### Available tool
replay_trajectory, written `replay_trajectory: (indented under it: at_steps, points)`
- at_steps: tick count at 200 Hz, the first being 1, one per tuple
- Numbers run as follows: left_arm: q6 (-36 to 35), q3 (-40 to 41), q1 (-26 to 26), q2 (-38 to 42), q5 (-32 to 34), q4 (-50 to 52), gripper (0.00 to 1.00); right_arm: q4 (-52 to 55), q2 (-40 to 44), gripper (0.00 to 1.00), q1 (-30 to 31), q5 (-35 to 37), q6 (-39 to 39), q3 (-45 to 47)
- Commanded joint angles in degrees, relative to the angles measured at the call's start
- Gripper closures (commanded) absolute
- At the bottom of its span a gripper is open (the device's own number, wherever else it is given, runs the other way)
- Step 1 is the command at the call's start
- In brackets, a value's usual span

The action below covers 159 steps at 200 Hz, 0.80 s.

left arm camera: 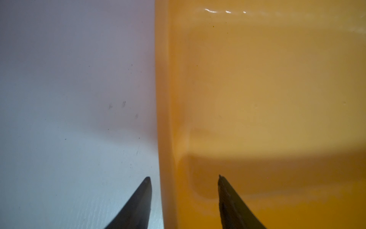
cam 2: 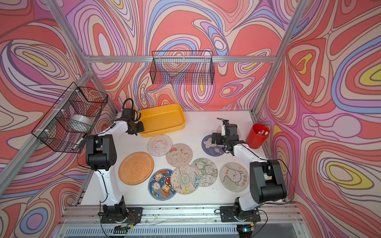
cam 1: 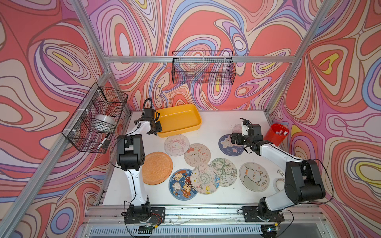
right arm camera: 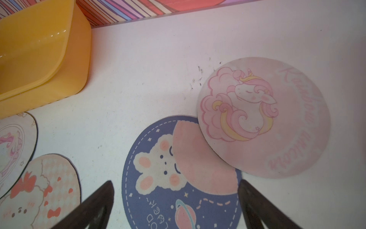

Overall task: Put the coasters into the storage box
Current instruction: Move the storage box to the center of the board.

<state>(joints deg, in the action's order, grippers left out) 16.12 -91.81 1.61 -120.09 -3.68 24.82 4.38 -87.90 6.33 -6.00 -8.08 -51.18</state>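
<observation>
Across the white table (cam 1: 218,123), nine coasters lie flat, and none is in the box. The yellow box (cam 1: 179,117) stands empty at the far left of the table, close to the back wall.

Nearest the left arm lies the orange coaster (cam 1: 157,168). Beside it, the toast coaster (cam 1: 180,186) is partly under the floral coaster (cam 1: 205,179), which also overlaps the green coaster (cam 1: 224,170). The alpaca coaster (cam 1: 254,177) lies apart to the right. Just in front of the box, the ringed unicorn coaster (cam 1: 176,145) and the puppy coaster (cam 1: 196,154) overlap at their edges. Further right, the pink unicorn coaster (right arm camera: 263,117) lies over the edge of the blue bunny coaster (right arm camera: 158,174). A red cup (cam 1: 275,134) stands at the right edge of the table.

The left gripper (left arm camera: 184,176) hangs at the box's near left corner with its jaws apart. One finger is outside the wall, above the table, and the other is inside the box. In the left wrist view neither finger touches the wall. The right gripper (right arm camera: 175,182) hangs over the blue bunny coaster, jaws wide apart and holding nothing.
</observation>
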Motion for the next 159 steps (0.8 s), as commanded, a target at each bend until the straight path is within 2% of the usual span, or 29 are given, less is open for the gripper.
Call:
replay_trajectory:
  at_steps: [1,109,159]
  points:
    - [0.3,-2.3,0.4,-1.5,-0.8,3.1,0.56,0.4,-0.8,0.02,0.5,0.3,-0.1,-0.8]
    - [-2.8,-7.0,-1.3,-4.8,-2.7,5.4,1.00,0.7,-0.7,0.02,0.7,0.8,0.0,-0.9]
    - [-1.9,-10.8,-4.4,-6.7,-2.8,7.7,1.00,1.3,-0.8,0.02,0.8,0.9,-0.1,-1.3]
